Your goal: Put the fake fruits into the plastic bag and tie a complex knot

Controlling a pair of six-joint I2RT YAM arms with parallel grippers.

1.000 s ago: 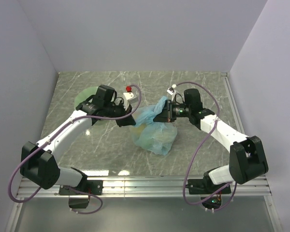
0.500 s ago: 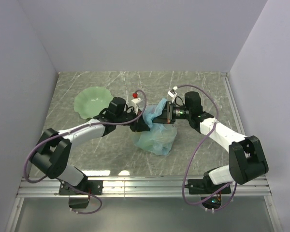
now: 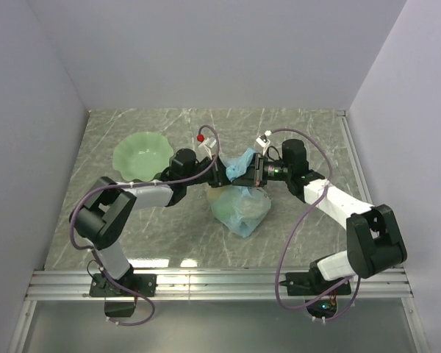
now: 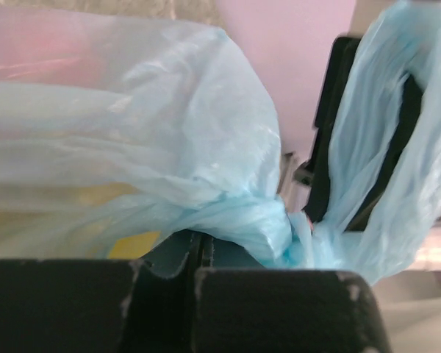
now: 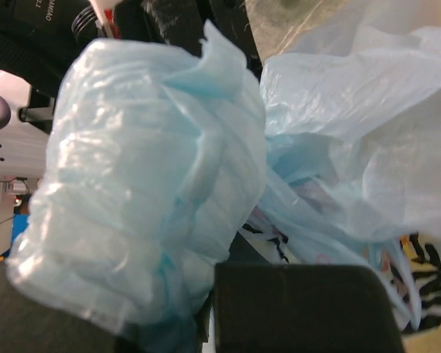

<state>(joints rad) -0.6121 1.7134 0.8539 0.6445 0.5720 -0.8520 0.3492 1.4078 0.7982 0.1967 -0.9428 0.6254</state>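
The fake fruits (image 4: 136,244) seem bagged; at frame centre, left pincer (image 3: 219,177) and right pincer (image 3: 244,170) clamp the plastic bag (image 3: 239,207), knot unfinished

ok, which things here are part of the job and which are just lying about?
Job: plastic bag, fake fruits showing yellow through it, left tool and right tool, both shut on the bag.
Lying about: pale green dish.
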